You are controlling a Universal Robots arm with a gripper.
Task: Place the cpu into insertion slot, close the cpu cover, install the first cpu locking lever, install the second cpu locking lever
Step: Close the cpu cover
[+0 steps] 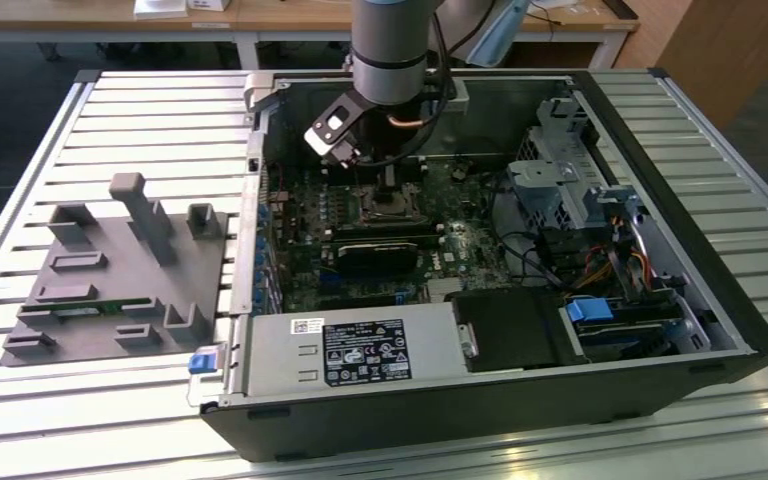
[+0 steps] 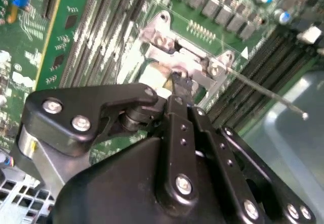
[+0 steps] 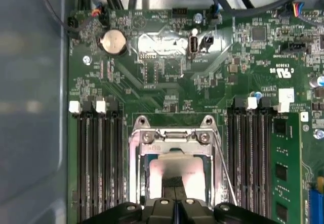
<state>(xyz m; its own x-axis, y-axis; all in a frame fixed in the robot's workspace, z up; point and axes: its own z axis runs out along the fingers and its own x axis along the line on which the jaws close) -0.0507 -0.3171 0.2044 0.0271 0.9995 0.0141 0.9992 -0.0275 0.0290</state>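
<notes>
The cpu lies in the insertion slot on the green board, its pale face straight under the gripper. The two black fingers are drawn tight together with nothing visible between them. Their tip sits over the middle of the chip, but I cannot tell from here whether it presses on it. The cpu cover frames the chip with its silver rim, and its hinged end is just beyond the fingertips. I cannot tell whether it is fully down.

In the second wrist view the gripper comes in at a slant, and a thin wire lever sticks out free beside it, away from the socket. Long black memory slots run close along both sides of the hand, and a green memory card stands further off on one side.

In the exterior view the gripper reaches straight down into the open computer case. The case walls and a drive cage stand well away from the arm. The case rests on a slatted table.
</notes>
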